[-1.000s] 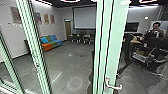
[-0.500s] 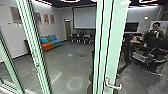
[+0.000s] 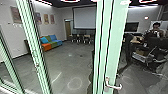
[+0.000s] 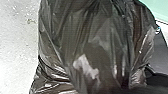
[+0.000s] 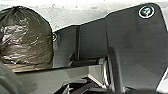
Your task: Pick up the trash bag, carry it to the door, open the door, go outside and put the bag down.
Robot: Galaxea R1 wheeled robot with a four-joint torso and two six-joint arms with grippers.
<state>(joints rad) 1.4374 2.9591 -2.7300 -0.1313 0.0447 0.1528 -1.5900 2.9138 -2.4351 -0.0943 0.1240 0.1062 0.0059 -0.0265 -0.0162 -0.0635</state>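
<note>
Beside our dark plate [image 5: 135, 45]: the shiny trash bag [image 5: 27, 37], bulging.
Left gripper, right gripper: we cannot tell whether they're open, closed or gripping it.
Before us: green door frame [image 3: 110, 37], metal handle [image 3: 113, 86].
Farther off: sofa [image 3: 52, 47].

The robot's wide plate [image 5: 133, 42] is charcoal black, with rounded corners and a white-ringed round fitting [image 5: 146, 11]. Its grey bar [image 5: 53, 78] has straight edges, beside a curved silvery band [image 5: 106, 75].

The trash bag [image 4: 100, 30] and door [image 3: 115, 37] — both cut off by picture edges.
</note>
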